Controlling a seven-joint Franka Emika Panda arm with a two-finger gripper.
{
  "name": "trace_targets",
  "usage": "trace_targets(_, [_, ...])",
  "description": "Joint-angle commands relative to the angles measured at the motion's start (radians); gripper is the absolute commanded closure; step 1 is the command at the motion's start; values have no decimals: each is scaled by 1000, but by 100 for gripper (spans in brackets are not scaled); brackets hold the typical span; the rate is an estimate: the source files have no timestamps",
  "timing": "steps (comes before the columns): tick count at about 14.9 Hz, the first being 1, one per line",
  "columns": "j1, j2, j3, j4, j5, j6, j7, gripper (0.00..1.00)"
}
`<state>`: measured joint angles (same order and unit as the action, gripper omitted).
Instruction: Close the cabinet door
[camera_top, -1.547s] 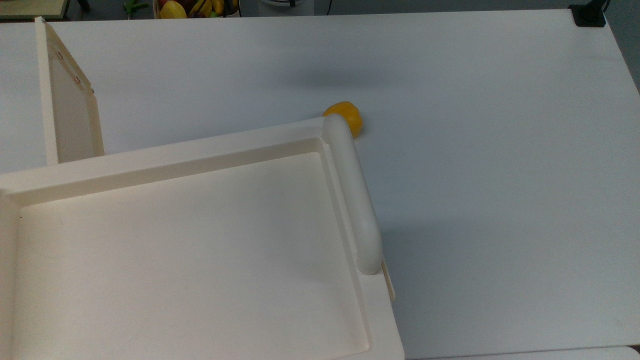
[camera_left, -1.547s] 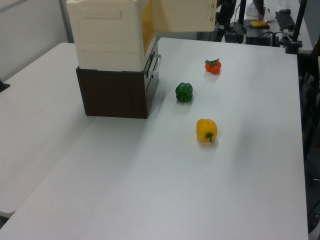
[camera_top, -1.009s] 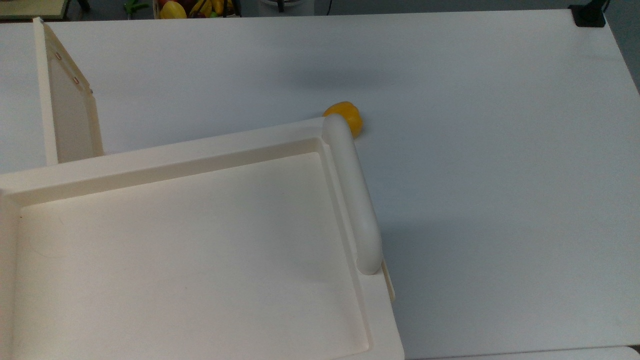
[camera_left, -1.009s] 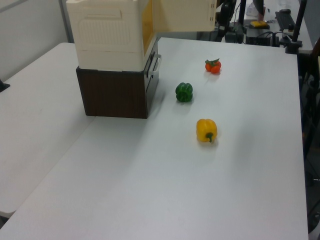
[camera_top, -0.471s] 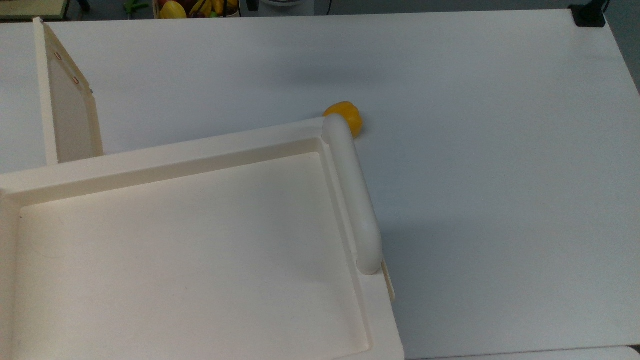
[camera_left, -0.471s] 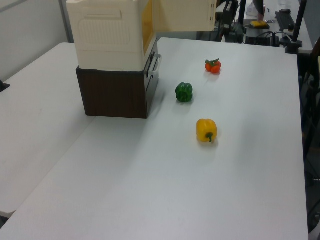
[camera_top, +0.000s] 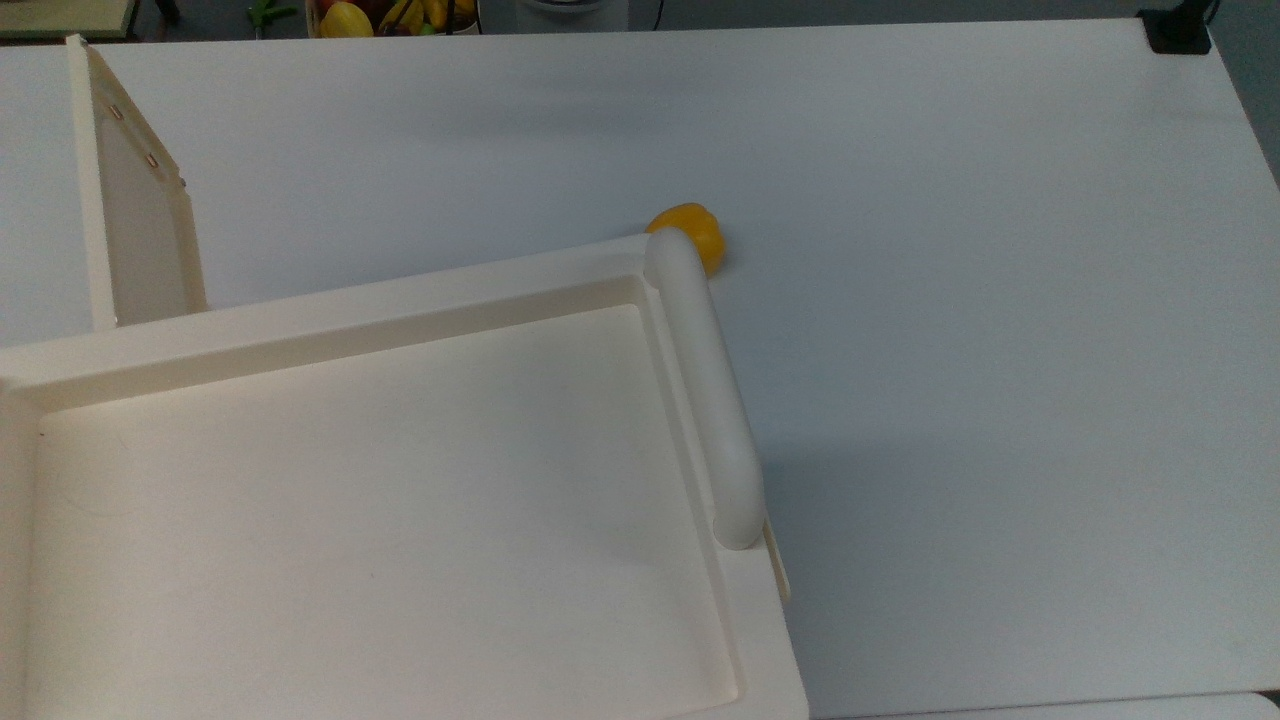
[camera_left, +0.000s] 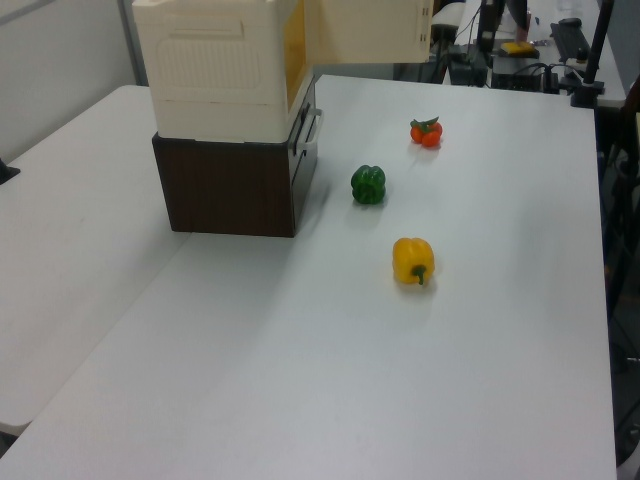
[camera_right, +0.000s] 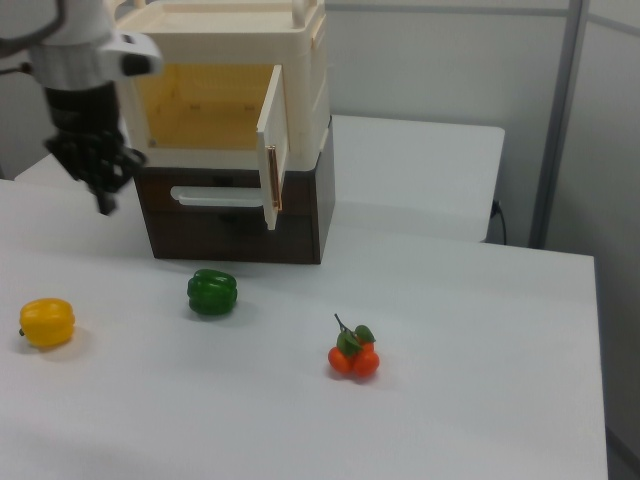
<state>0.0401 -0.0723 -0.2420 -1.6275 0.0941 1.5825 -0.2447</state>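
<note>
In the right view, the gripper (camera_right: 103, 196) hangs at the far left, above the white table (camera_right: 470, 420) and in front of the cabinet's left front edge; its dark fingers point down with nothing between them, though how wide they stand I cannot tell. Below it, near the right view's left edge, a yellow bell pepper (camera_right: 47, 322) lies on the table. Next comes a green bell pepper (camera_right: 212, 291), just in front of the cabinet's dark brown base (camera_right: 296, 225), which carries a pale bar handle (camera_right: 215, 197) on its front. Above the base sits the cream upper cabinet (camera_right: 225, 60), its yellowish inside exposed. The cabinet door (camera_right: 271, 158) stands swung outward — hinged at the right side of the opening, edge-on to the camera, roughly square to the cabinet front. Further right, a cluster of small tomatoes (camera_right: 353, 357) with green leaves rests on the table, well apart from the cabinet.

In the top view the cabinet door (camera_top: 135, 200) juts away at the top view's left, small brown dots along its inner edge, beside the recessed cream top (camera_top: 380, 520) and its thick rounded bar (camera_top: 705, 390).
</note>
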Motion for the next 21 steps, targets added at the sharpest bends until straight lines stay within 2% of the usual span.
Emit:
trace_targets(1, [-2,-3,-115,-12,3,34,-152,100])
trace_targets(5, [0,37,-232,-18,9,172,-199,100])
trace_targets(8, [-2,71,-273,-34,28,330,-196,100])
trace_targets(10, [-17,109,-293,-35,106,450,-194,100])
trace_targets(13, [-48,160,-295,-34,218,621,-188,100])
trace_targets(17, [-48,244,-293,-28,379,830,-182,100])
trace_targets(21, [-42,281,-281,-25,528,901,-182,100])
